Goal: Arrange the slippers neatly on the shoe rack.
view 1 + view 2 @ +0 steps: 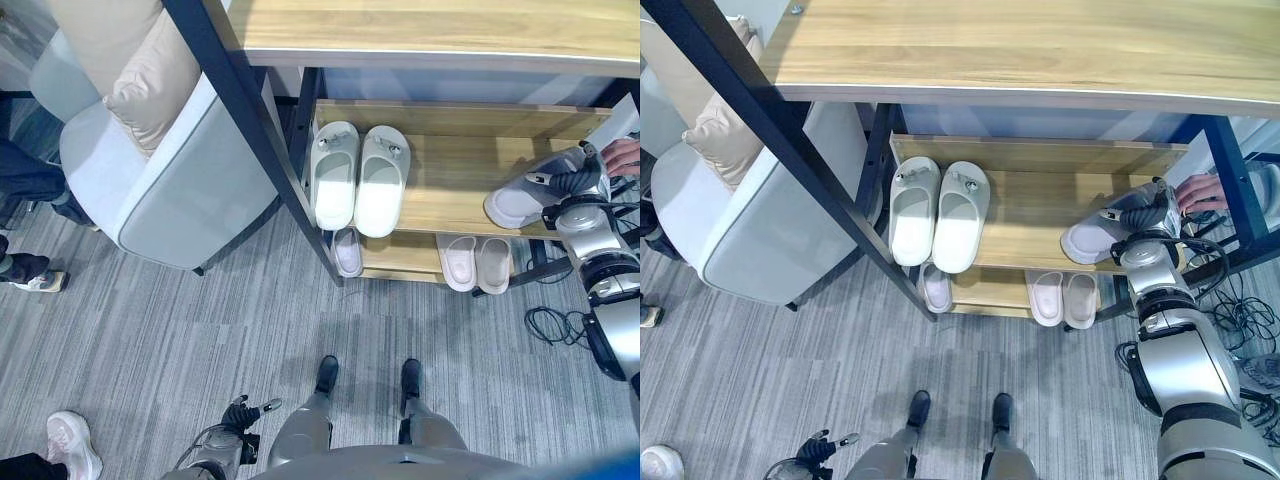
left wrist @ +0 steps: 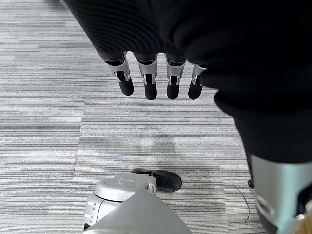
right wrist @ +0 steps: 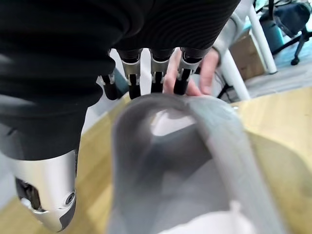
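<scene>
The shoe rack's middle shelf (image 1: pixel 450 170) carries a pale pair of slippers (image 1: pixel 358 175) side by side at its left end. At the shelf's right end lies a grey slipper (image 1: pixel 515 200), toe pointing left. My right hand (image 1: pixel 572 180) is at its heel end, with straight fingers (image 3: pixel 156 73) just beyond the rim (image 3: pixel 195 161) and the thumb apart from it. A person's hand (image 1: pixel 625 155) touches the same slipper from the far side. My left hand (image 1: pixel 240 415) hangs open low over the carpet.
On the lower shelf stand a whitish pair (image 1: pixel 477 262) and a single slipper (image 1: pixel 347 250) further left. A dark slanted rack post (image 1: pixel 250 120) runs beside a grey armchair (image 1: pixel 150 180). People's shoes (image 1: pixel 70 440) show at the left edge.
</scene>
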{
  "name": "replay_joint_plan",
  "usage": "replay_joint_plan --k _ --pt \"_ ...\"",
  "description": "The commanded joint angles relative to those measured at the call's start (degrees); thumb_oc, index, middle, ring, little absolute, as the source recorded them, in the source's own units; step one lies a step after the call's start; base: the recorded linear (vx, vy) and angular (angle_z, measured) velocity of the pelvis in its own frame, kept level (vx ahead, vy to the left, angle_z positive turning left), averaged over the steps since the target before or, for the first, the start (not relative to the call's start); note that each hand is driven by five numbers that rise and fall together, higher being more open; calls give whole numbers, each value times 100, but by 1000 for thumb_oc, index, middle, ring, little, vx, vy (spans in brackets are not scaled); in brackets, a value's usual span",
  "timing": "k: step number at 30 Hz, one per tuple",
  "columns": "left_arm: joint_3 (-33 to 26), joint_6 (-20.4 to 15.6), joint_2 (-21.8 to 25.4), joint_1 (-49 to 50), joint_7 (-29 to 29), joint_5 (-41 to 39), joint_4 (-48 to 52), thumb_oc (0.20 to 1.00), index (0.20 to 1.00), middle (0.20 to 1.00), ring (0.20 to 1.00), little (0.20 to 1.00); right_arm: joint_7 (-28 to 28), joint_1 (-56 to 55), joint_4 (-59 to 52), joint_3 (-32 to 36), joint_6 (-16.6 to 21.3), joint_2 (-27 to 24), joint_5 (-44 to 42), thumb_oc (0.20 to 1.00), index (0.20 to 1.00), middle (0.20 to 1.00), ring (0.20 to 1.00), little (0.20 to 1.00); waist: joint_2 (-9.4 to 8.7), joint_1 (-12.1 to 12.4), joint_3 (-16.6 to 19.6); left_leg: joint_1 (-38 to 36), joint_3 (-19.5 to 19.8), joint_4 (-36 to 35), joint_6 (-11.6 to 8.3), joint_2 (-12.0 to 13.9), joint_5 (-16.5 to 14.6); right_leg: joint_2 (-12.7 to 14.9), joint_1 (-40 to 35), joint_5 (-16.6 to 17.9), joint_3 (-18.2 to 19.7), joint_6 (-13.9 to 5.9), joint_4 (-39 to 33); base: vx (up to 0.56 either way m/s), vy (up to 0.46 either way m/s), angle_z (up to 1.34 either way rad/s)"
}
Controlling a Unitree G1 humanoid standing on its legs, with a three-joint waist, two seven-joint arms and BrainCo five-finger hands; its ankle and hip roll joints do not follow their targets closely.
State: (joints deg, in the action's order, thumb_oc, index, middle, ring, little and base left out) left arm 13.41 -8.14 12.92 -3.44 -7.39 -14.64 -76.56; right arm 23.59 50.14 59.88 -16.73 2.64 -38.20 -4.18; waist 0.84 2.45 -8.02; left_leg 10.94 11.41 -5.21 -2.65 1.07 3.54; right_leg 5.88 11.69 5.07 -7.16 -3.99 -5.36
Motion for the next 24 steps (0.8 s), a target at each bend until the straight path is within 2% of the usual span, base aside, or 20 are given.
replay_joint_plan --k 1,6,13,18,24 --pt "208 -23 155 -195 -27 -22 -339 1000 1000 1000 1000 1000 363 -31 -428 85 320 -10 118 1000 1000 1000 1000 1000 -107 98 139 -58 10 21 -48 -68 -399 79 -428 -658 -412 -246 36 0 0 0" --pt "101 23 123 -245 -56 108 -372 1000 1000 1000 1000 1000 269 -543 -1121 335 349 51 254 1000 1000 1000 1000 1000 -149 30 222 -198 2 21 -20 -44 -482 82 -550 -692 -417 -229 36 0 0 0" --pt "-12 88 101 -290 4 202 -368 1000 1000 1000 1000 1000 138 -1170 -1582 442 160 98 748 1000 1000 1000 1000 1000 -247 -43 304 -301 -36 21 18 -42 -550 82 -631 -693 -381 -218 36 0 0 0" --pt "-15 65 129 -317 24 149 -397 1000 1000 1000 1000 1000 176 -516 -841 284 -13 -191 767 1000 1000 1000 1000 1000 -204 -31 161 -179 -67 21 19 -89 -491 119 -460 -612 -331 -231 36 -51 8 -5" --pt "-31 -7 238 -314 45 -39 -438 1000 1000 1000 1000 1000 134 502 -40 -177 -95 -442 606 1000 1000 1000 1000 1000 -44 -13 -44 87 -176 21 -16 -122 -372 124 -182 -519 -221 -244 36 -19 -5 -8"
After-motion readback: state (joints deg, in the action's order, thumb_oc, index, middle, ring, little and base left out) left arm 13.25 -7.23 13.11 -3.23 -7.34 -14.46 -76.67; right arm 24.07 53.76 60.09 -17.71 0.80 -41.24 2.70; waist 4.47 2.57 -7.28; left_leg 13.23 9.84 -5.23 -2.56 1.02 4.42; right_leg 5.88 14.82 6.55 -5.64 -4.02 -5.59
